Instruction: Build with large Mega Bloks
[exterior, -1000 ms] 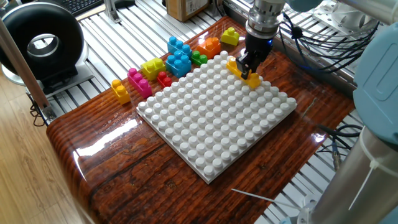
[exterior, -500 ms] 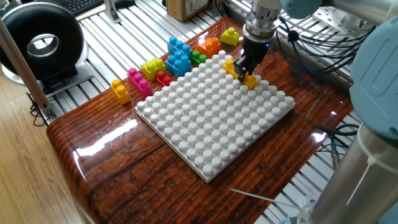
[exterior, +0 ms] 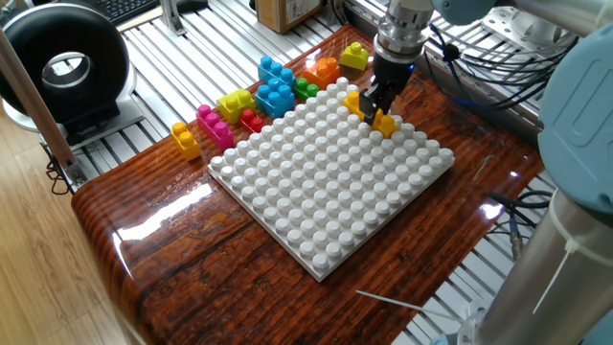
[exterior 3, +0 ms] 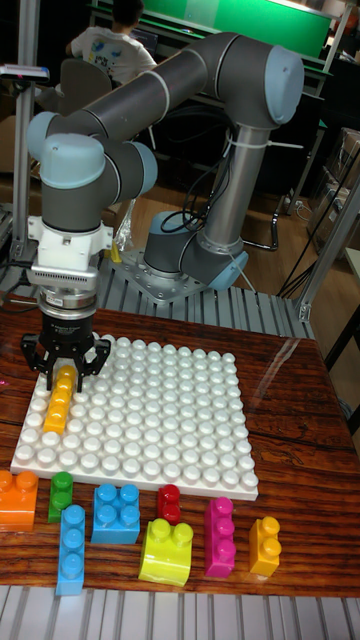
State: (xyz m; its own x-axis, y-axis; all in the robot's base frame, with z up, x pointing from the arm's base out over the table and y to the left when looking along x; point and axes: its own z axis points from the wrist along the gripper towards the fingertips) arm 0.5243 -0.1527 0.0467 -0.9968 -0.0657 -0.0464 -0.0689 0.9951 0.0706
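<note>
End effector (exterior: 376, 103) shifts left along baseplate (exterior: 335, 182) far edge, pinching yellow-orange brick (exterior 3: 58, 400). Risk: studs misaligned, brick won't seat.

Yellow-orange long brick (exterior 3: 58, 398) on baseplate edge; other bricks (exterior 3: 118, 513) loose alongside.

Gripper (exterior: 376, 103) hides mid part of yellow-orange brick (exterior: 384, 123) in fixed view. Orange brick (exterior 3: 17, 497) cut off by left pic edge in tall view. Arm's upper part cut off, fixed view.
</note>
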